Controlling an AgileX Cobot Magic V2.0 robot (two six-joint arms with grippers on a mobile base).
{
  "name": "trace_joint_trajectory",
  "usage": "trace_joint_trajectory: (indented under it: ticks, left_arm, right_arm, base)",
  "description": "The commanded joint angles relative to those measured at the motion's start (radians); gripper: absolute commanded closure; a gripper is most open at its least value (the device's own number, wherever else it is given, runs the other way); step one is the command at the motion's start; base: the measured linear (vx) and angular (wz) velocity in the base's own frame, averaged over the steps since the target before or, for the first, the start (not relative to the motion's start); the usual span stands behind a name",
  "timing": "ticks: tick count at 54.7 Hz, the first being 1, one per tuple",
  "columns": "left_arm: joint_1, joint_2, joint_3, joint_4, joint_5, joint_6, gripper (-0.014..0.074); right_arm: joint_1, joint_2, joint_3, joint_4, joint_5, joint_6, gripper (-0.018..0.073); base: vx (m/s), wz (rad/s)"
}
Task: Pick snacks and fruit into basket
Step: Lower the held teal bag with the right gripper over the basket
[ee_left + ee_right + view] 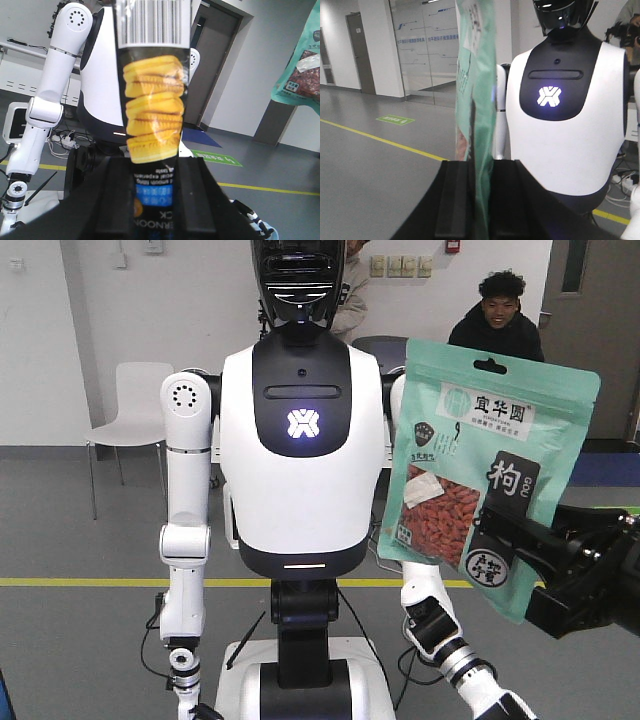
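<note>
My right claw (479, 197) is clamped on the mint-green snacks pouch (470, 450); my left claw (152, 200) grips a black biscuit pack (152, 110).

pouch (500, 440): glossy, slightly creased mint plastic film with a clear window; pack (152, 100): shiny printed film; right gripper (498, 532) and left gripper (152, 172): matt black plastic; humanoid (300, 480): smooth gloss white shell, black gloss chest; floor (370, 175): smooth, faint sheen
</note>
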Motion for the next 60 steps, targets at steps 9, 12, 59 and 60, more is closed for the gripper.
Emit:
trace_joint_trajectory:
  ticks: [9, 12, 59, 60]
  left_arm:
    - [-0.004, 0.013, -0.032, -0.003, -0.094, 0.001, 0.0594]
    - [-0.004, 0.013, -0.032, -0.003, -0.094, 0.001, 0.0594]
    - [-0.004, 0.013, -0.032, -0.003, -0.094, 0.001, 0.0594]
    - [-0.004, 0.013, -0.032, -0.003, -0.094, 0.001, 0.0594]
  right_arm:
    - [0.013, -0.017, 0.087, 0.346, 0.016, -0.329, 0.0570]
    - [0.037, -0.020, 0.128, 0.415, 0.032, -0.413, 0.0570]
    - [0.556, -0.019, 0.177, 0.982, 0.469, -1.156, 0.0569]
    - [0.556, -0.019, 0.177, 0.982, 0.473, -1.156, 0.0569]
  base:
    - [0.00, 0.00]
    - [0.00, 0.00]
    - [0.00, 0.00]
    - [0.00, 0.00]
